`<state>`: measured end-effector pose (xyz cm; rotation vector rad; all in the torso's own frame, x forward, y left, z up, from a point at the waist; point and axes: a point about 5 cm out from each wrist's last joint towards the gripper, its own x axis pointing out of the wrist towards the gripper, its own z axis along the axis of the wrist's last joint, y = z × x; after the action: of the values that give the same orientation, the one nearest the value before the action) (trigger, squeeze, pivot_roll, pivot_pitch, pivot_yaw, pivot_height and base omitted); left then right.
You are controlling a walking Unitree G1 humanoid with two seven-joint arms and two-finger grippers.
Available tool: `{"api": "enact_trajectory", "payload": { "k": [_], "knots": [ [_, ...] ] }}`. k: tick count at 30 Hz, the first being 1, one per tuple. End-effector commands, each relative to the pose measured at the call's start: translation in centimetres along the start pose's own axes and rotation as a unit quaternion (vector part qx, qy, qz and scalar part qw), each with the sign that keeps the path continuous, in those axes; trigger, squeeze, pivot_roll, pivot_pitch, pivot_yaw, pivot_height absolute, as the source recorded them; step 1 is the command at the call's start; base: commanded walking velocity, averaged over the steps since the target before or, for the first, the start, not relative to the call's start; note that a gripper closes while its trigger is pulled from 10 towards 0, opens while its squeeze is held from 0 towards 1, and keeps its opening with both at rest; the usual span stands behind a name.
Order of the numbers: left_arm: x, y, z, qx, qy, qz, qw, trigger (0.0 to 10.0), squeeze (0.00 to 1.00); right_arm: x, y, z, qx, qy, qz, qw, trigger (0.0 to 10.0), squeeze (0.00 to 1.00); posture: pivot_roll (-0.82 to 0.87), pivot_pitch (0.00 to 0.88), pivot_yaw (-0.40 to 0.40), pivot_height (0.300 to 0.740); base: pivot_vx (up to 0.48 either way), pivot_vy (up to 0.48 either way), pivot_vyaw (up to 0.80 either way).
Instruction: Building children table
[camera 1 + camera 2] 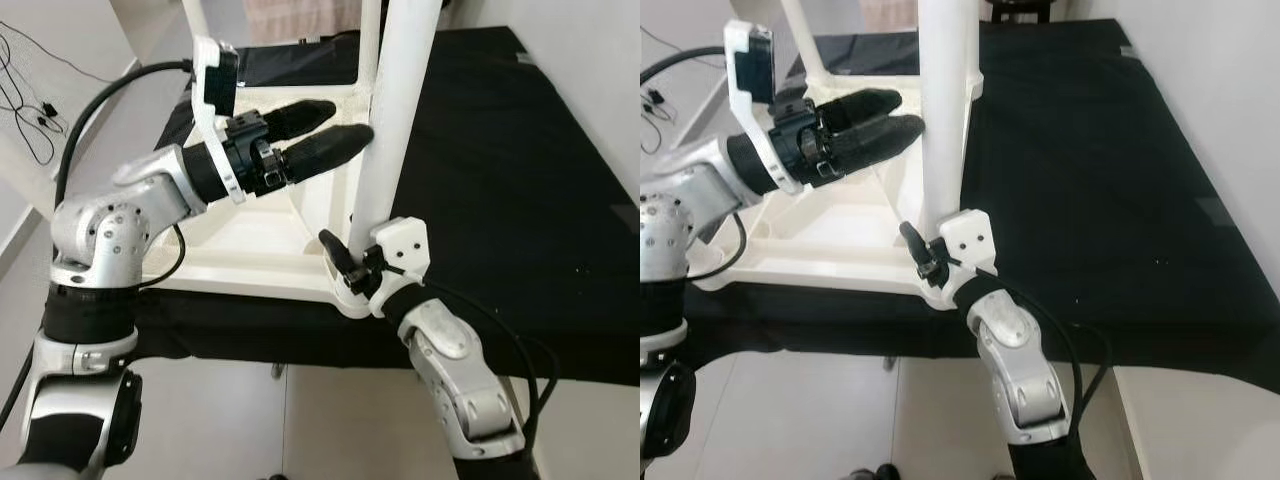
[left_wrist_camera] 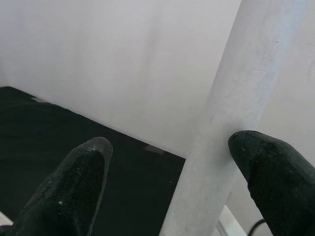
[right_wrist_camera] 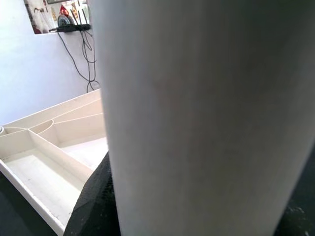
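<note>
Table leg [image 1: 400,110] — smooth matt white plastic; black cloth [image 1: 500,170] — matt, finely woven.

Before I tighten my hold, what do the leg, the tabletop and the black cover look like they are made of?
Leg: probably moulded plastic, matte white, smooth, slightly speckled up close; painted wood is possible. Tabletop, lying upside down: likely the same white plastic, since thin ribs divide its underside. Black cover: looks like matte cloth or felt, with lint specks and no shine. The right gripper is at the leg's base, the left gripper higher.
</note>
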<state>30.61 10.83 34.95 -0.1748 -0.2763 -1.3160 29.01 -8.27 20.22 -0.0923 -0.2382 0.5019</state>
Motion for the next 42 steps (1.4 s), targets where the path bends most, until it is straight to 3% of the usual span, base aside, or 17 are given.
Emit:
{"api": "enact_trajectory", "payload": {
  "k": [1,2,7,15,16,19,20,23,32,33,35,36,38,39,42],
  "knots": [
    [1.1,-1.0,-0.3,-0.004,0.026,-0.052,0.998,10.0,0.43,0.5,3.0,-0.3,-0.008,0.007,0.084,0.996,10.0,0.0,-0.01,0.161,0.08,0.74,0.0,0.0,0.0],
    [1.3,-1.1,-0.2,-0.006,0.029,-0.063,0.998,10.0,0.0,0.5,3.0,-0.3,-0.01,0.006,0.087,0.996,10.0,0.0,-0.01,0.161,0.08,0.74,0.0,0.0,0.0],
    [1.5,-2.3,0.1,-0.002,0.045,-0.138,0.989,10.0,0.0,0.9,3.0,-0.2,-0.02,0.003,0.094,0.995,10.0,0.0,-0.01,0.153,0.08,0.74,0.0,0.0,0.0],
    [1.3,-2.1,0.6,0.039,0.054,-0.134,0.989,10.0,0.0,1.3,2.4,0.1,-0.038,-0.005,0.092,0.995,10.0,0.0,-0.01,0.146,0.077,0.74,0.0,0.0,0.0],
    [1.4,-1.8,0.8,0.059,0.049,-0.112,0.991,3.1,0.0,1.4,2.2,0.2,-0.048,-0.008,0.095,0.994,10.0,0.0,-0.01,0.142,0.077,0.74,0.0,0.0,0.0],
    [1.6,-1.7,0.9,0.07,0.048,-0.103,0.991,3.1,0.0,1.5,2.2,0.2,-0.052,-0.008,0.096,0.994,10.0,0.0,-0.01,0.142,0.077,0.74,0.0,0.0,0.0],
    [1.7,-1.7,1.0,0.08,0.044,-0.095,0.991,0.0,0.0,1.6,2.0,0.3,-0.056,-0.009,0.096,0.994,10.0,0.0,-0.01,0.142,0.077,0.74,0.0,0.0,0.0],
    [2.3,-1.9,1.7,0.098,0.015,-0.077,0.992,0.0,0.0,1.9,1.3,0.3,-0.069,-0.007,0.087,0.994,10.0,0.0,-0.01,0.138,0.074,0.74,0.0,0.0,0.0],
    [3.2,-3.0,2.3,0.121,-0.01,-0.067,0.99,0.0,0.0,2.7,-0.1,0.8,-0.074,-0.003,0.076,0.994,10.0,0.0,-0.01,0.118,0.068,0.74,0.0,0.0,0.0],
    [3.1,-3.2,2.3,0.118,-0.011,-0.073,0.99,0.0,0.0,2.9,-0.3,1.2,-0.067,-0.009,0.087,0.994,10.0,0.59,-0.01,0.114,0.065,0.74,0.0,0.0,0.0],
    [3.1,-3.3,2.3,0.116,-0.012,-0.077,0.99,0.0,0.0,3.0,-0.4,1.5,-0.063,-0.013,0.096,0.993,10.0,0.59,-0.01,0.114,0.065,0.74,0.0,0.0,0.0],
    [2.9,-3.9,2.2,0.111,-0.003,-0.099,0.989,0.0,0.0,3.1,-0.3,2.2,-0.043,-0.021,0.135,0.99,10.0,1.0,-0.01,0.109,0.064,0.74,0.0,0.0,0.0],
    [2.9,-3.9,2.2,0.111,-0.003,-0.099,0.989,0.0,0.0,3.1,-0.3,2.2,-0.043,-0.021,0.135,0.99,10.0,1.0,-0.01,0.109,0.064,0.74,0.0,0.0,0.0],
    [2.4,-4.9,2.0,0.099,0.017,-0.139,0.985,0.0,0.0,3.2,-0.1,3.1,-0.028,-0.031,0.187,0.981,10.0,1.0,-0.02,0.102,0.061,0.74,0.0,0.0,0.0],
    [1.8,-5.9,1.8,0.089,0.039,-0.181,0.979,0.0,0.0,3.3,0.0,3.9,-0.022,-0.038,0.238,0.97,10.0,1.0,-0.02,0.099,0.059,0.74,0.0,0.0,0.0]
  ]
}}
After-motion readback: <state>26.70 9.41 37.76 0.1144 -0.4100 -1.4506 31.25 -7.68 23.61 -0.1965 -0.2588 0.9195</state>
